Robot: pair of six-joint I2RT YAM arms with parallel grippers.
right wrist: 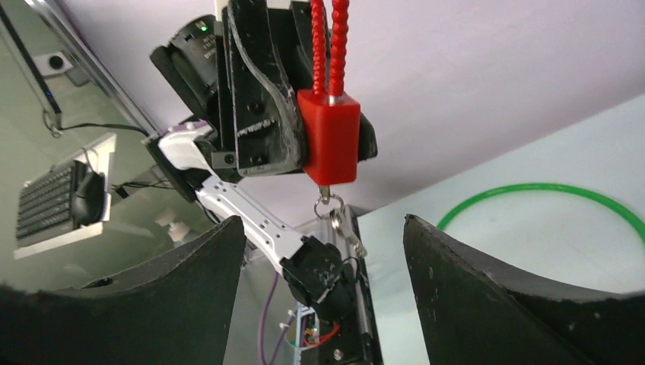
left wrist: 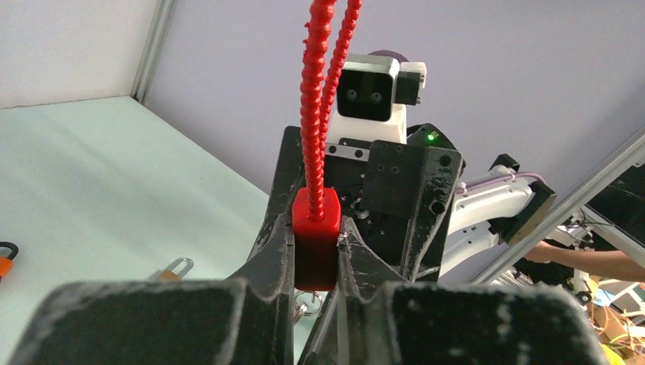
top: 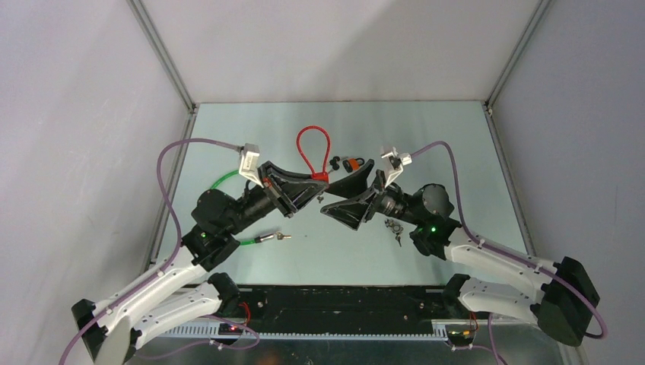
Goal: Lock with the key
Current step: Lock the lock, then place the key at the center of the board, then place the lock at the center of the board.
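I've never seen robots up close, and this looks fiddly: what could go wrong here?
1. The key dangles loosely under the red lock; the open right end effector might knock it aside instead of catching it.
2. The left end effector pinches only the lock's body, so a push could twist it.

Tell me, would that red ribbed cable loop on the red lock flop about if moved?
Probably only slightly: the red ribbed cable loop stands upright unsupported above the red lock body, so seems springy. The small silver key hanging beneath would likely swing.
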